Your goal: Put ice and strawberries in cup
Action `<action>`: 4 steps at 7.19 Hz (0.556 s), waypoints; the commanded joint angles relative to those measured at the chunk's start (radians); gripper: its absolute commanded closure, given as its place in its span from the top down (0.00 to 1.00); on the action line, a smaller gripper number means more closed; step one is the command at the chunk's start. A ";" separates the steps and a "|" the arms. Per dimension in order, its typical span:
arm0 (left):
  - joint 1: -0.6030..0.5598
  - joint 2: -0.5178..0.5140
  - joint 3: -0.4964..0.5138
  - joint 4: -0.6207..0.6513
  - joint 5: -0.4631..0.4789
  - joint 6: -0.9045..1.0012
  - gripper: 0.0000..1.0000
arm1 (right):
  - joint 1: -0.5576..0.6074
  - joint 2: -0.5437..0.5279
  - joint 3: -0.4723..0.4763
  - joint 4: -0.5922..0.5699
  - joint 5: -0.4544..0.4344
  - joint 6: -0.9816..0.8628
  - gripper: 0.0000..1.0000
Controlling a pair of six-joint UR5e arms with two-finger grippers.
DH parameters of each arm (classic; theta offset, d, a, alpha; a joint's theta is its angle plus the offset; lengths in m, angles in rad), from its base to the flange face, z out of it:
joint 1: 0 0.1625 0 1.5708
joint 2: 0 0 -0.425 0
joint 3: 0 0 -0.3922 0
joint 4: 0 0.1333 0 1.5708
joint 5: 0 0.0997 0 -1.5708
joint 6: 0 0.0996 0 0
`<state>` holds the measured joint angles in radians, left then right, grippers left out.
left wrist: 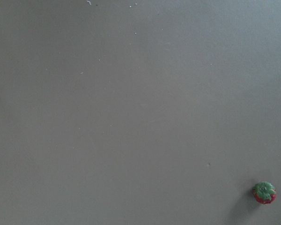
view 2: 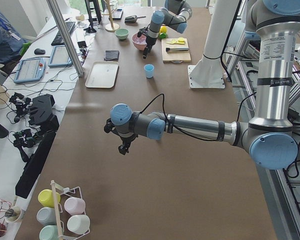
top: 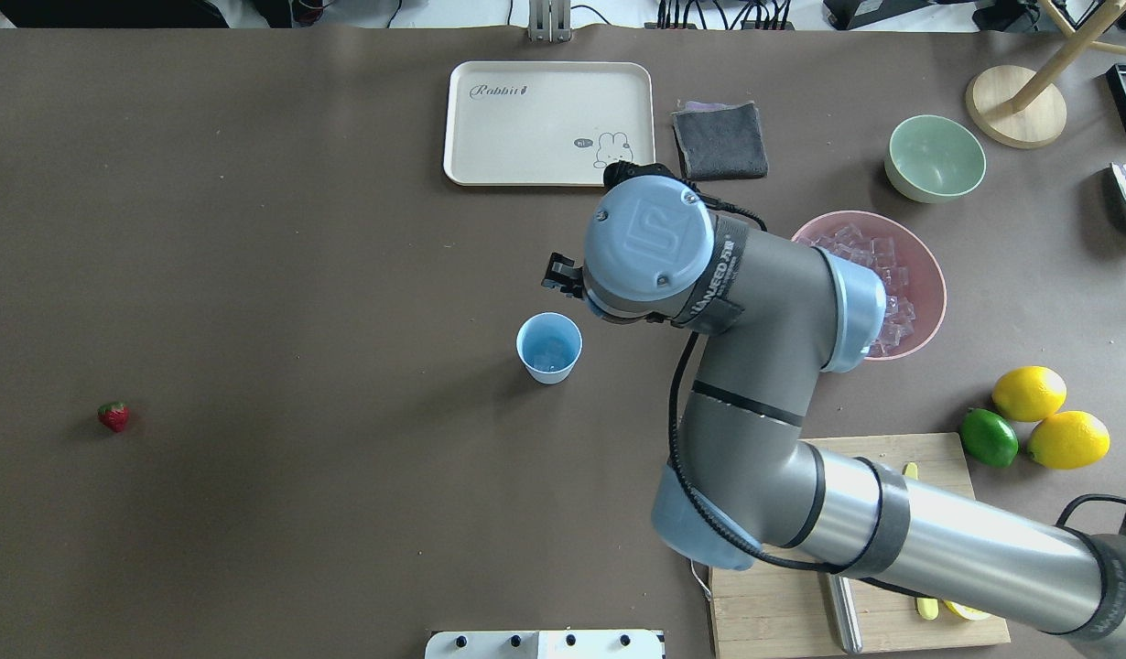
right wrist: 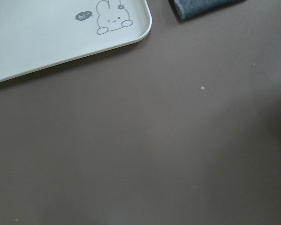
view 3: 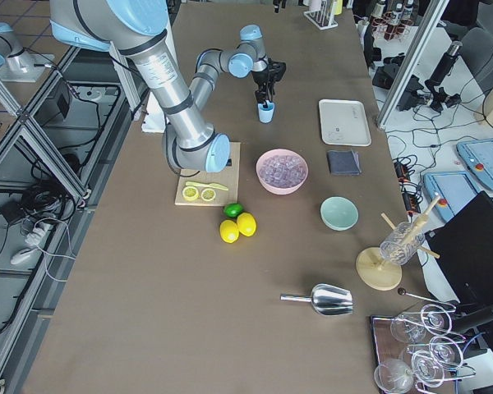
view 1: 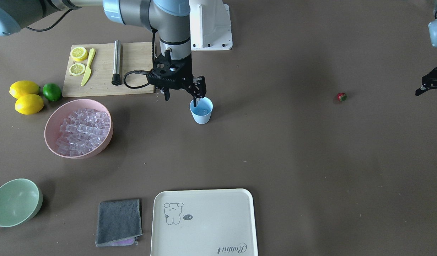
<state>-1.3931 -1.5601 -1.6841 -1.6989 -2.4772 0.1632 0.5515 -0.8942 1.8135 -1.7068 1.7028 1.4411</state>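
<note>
The light blue cup (view 1: 201,114) stands upright mid-table, also in the overhead view (top: 549,347), with a clear ice cube (view 1: 203,111) inside. My right gripper (view 1: 181,99) hangs over the cup's rim, jaws open and empty, both fingertips clear of the cup. More ice (view 1: 81,129) fills the pink bowl (view 1: 53,119) beside it. The strawberry (view 1: 341,96) lies alone on the table, also in the overhead view (top: 113,416) and the left wrist view (left wrist: 264,192). My left gripper (view 1: 431,93) hovers open and empty, off to the strawberry's side.
A cutting board (view 1: 104,80) with lemon slices, a yellow knife and a metal rod lies behind the cup. Two lemons (view 1: 25,96) and a lime (view 1: 52,91) lie beside it. A cream tray (view 1: 204,222), a grey cloth (view 1: 119,222) and a pale green bowl (view 1: 14,202) sit along the far side.
</note>
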 commanded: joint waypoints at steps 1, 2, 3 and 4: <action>-0.009 0.005 -0.017 -0.014 0.000 -0.033 0.98 | 0.246 -0.176 0.063 0.012 0.227 -0.451 1.00; -0.010 0.008 -0.029 -0.027 -0.006 -0.046 0.98 | 0.342 -0.257 0.061 0.072 0.318 -0.596 1.00; -0.011 -0.003 -0.034 -0.030 -0.043 -0.075 0.98 | 0.419 -0.358 0.056 0.166 0.386 -0.720 1.00; -0.011 -0.009 -0.037 -0.050 -0.045 -0.070 0.98 | 0.498 -0.464 0.052 0.230 0.443 -0.855 1.00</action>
<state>-1.4029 -1.5619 -1.7149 -1.7301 -2.5076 0.1014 0.9438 -1.2285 1.8695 -1.5647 2.0614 0.7621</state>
